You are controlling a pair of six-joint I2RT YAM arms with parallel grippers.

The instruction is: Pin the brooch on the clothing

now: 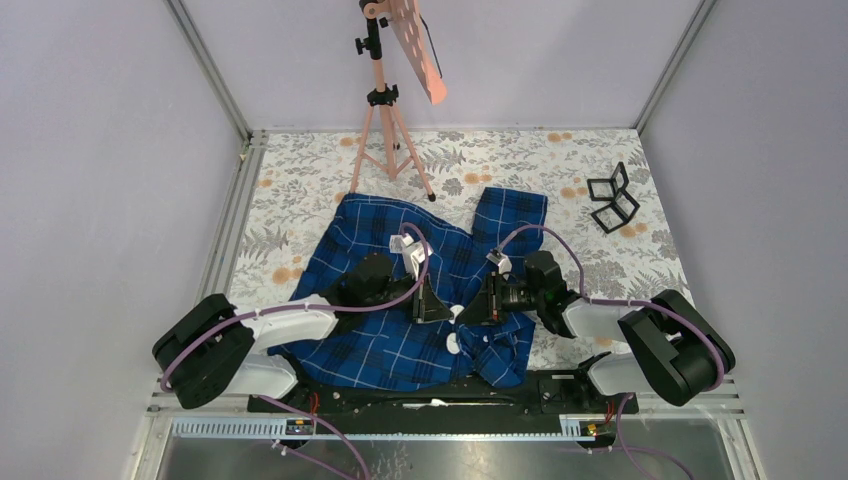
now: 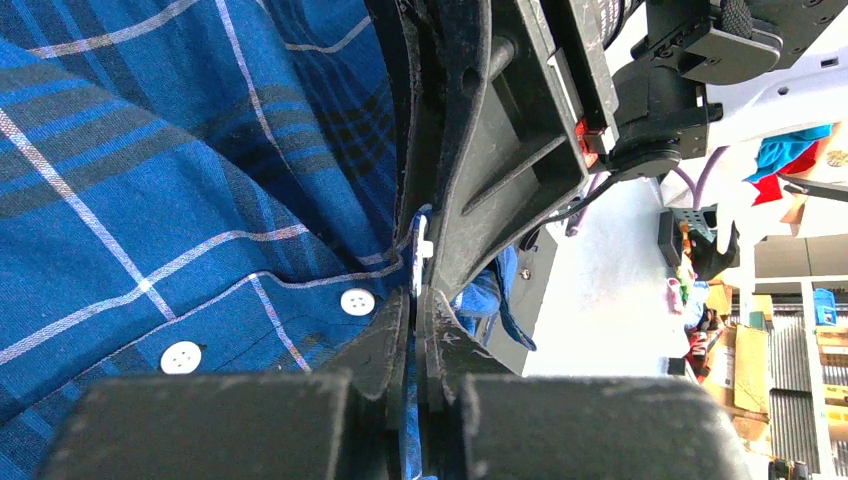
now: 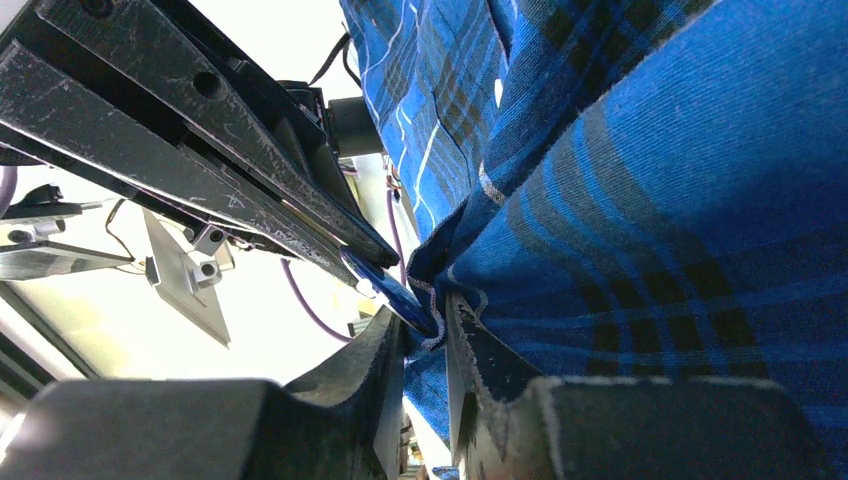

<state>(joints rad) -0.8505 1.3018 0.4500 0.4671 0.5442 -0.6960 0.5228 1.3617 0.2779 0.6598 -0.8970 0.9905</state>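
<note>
While both hands meet tip to tip above the near middle of the tabletop, the clothing lies spread there, its lower part running to the near edge and one sleeve reaching toward the far edge. Status: left hand clenched tight on the brooch; its wrist view shows its thin edge pinched between the fingers, with white buttons just beside. The right hand is grasping a raised fold of the clothing, hem caught between its fingers, narrow gap. A small glossy blue piece sits at those fingertips, can't tell what it is. Pink tripod stand at the far edge, black frames near the far-right corner.
</note>
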